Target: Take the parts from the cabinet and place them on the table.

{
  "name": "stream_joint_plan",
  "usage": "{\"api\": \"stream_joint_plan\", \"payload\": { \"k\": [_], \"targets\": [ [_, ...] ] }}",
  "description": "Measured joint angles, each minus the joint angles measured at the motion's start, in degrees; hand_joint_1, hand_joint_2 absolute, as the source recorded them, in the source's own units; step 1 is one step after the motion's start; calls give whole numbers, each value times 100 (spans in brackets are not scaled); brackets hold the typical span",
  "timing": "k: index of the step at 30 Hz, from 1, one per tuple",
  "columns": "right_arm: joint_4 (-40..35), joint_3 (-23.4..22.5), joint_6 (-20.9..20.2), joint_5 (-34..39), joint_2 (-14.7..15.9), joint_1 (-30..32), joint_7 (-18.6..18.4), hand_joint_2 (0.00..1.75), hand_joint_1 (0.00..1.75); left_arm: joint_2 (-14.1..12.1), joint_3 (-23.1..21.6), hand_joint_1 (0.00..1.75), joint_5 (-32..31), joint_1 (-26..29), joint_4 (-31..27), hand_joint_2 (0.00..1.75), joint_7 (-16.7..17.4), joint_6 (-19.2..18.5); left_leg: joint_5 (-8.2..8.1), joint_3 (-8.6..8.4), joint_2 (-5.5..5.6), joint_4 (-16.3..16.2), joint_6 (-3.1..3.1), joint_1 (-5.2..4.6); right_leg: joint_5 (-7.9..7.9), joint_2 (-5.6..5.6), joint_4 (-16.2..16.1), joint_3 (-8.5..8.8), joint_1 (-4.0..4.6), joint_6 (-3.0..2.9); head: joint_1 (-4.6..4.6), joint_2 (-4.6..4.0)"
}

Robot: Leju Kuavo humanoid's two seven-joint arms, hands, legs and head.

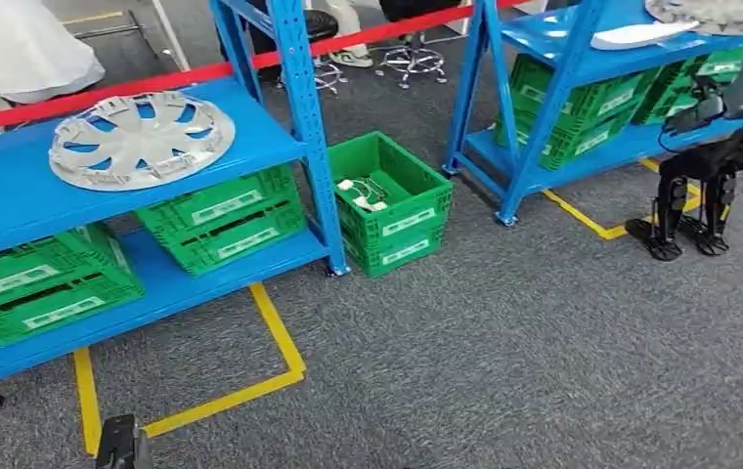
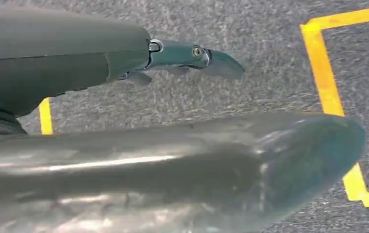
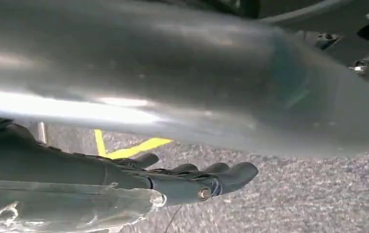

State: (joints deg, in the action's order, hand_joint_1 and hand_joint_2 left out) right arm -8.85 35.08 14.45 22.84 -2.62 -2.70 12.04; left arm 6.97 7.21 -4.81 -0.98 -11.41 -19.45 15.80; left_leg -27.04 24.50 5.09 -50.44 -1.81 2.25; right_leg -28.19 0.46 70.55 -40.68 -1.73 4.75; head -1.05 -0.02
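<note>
left hand (image 2: 192,60) empty; pale spoked hubcap (image 1: 141,139) shelved.

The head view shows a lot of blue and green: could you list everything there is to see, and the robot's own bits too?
Shelving racks: two, blue, left and right.
Wheel cover: one, pale grey, on the left rack's upper shelf.
Crates on the left rack: four, green, lower shelf.
Crates on the floor: two, stacked, green, between the racks, small white parts inside.
Crates on the right rack: several, green; exact count unclear.
Floor tape: yellow lines on grey carpet.
Barrier tape: red, behind the racks.
Another robot: one, dark, at the right rack.
Left hand: dark fingers apart, holding nothing.
Right hand: dark fingers, holding nothing.
</note>
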Motion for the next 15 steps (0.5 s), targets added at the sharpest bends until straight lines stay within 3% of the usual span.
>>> {"api": "stream_joint_plan", "payload": {
  "k": [1, 2, 3, 4, 5, 6, 7, 8, 9, 10, 12, 13, 14, 15],
  "targets": [
    [0, 0, 2, 0, 4, -2, 0, 0, 0, 7, -2, 0, -4, 0, 0, 0, 0, 0, -49, 0, 80, -68, -72, 53, 255, 22, -510, 288, -49, 62, -2, 0],
    [0, 2, 9, -2, 4, -1, -4, 0, 0, 7, -2, 0, -11, -4, 0, 0, 0, 0, -129, 17, 152, -176, -147, 91, 435, 203, -1047, 608, -133, 165, -9, 0],
    [0, 9, 7, -2, -17, -5, -11, 0, 0, -24, -2, 0, -15, -7, 0, 0, 0, 0, -202, 85, 193, -273, -232, 73, 169, 597, -1049, 658, -133, 261, -54, -2],
    [0, 18, 9, -4, -37, -12, -15, 0, 0, -35, -4, 0, -15, -8, 2, 0, 9, 0, -272, 143, 242, -391, -270, 86, 174, 535, -1054, 666, -156, 35, -127, 0],
    [0, 22, 15, -13, -24, -17, -20, 0, 0, -31, -4, 0, -17, -11, 2, 0, 11, 2, -256, 160, 270, -380, -276, 72, 150, 480, -995, 631, -155, -78, -50, 0],
    [0, 24, 24, -11, -20, -8, -33, 0, 0, -29, -7, 0, -17, -15, 4, 0, 11, 0, -232, 178, 302, -368, -280, 72, 136, 410, -956, 622, -140, -120, 54, 0],
    [0, 28, 28, -4, -20, 8, -46, 0, 0, -24, -9, 0, -20, -13, 9, 0, 11, 0, -226, 199, 345, -364, -295, 85, 117, 333, -926, 609, -118, -169, 66, 0],
    [0, 28, 28, -13, -20, 13, -46, 0, 0, -17, -13, 0, -33, -10, 11, 0, 13, 0, -256, 212, 223, -401, -315, 102, 109, 226, -942, 615, -107, -236, 85, 0],
    [0, 28, 33, -18, -20, 12, -41, 0, 0, -15, -13, 0, -35, -10, 11, 0, 13, 0, -335, 327, -133, -612, -296, 68, 105, 166, -947, 629, -90, -272, 112, 0],
    [0, 31, 37, -20, -20, 13, -42, 0, 0, -13, -13, 0, -37, -37, 11, 0, 15, 0, -529, 581, -314, -1043, -276, 30, 105, 75, -964, 637, -72, -291, 160, 0],
    [0, 31, 39, -20, -20, 26, -42, 0, 0, -7, -15, 0, -46, -82, 11, 0, 15, 0, -917, 1180, -424, -2057, -247, -8, 89, -142, -974, 637, -26, -321, 188, 0],
    [0, 31, 39, -17, -20, 31, -44, 0, 0, -7, -15, 0, -48, -77, 11, 0, 15, 0, -973, 1402, -431, -2404, -220, -23, 72, -250, -973, 648, -3, -344, 188, 0],
    [0, 31, 39, -15, -20, 30, -46, 0, 0, -7, -15, 0, -48, -52, 13, 0, 15, 0, -855, 1468, -433, -2438, -182, -42, 57, -350, -974, 672, 14, -356, 186, 0],
    [0, 31, 39, -15, -20, 24, -46, 0, 0, -7, -15, 0, -48, -33, 13, 0, 15, 0, -623, 1414, -439, -2240, -143, -59, 38, -425, -974, 697, 20, -351, 190, 0]
  ]
}}
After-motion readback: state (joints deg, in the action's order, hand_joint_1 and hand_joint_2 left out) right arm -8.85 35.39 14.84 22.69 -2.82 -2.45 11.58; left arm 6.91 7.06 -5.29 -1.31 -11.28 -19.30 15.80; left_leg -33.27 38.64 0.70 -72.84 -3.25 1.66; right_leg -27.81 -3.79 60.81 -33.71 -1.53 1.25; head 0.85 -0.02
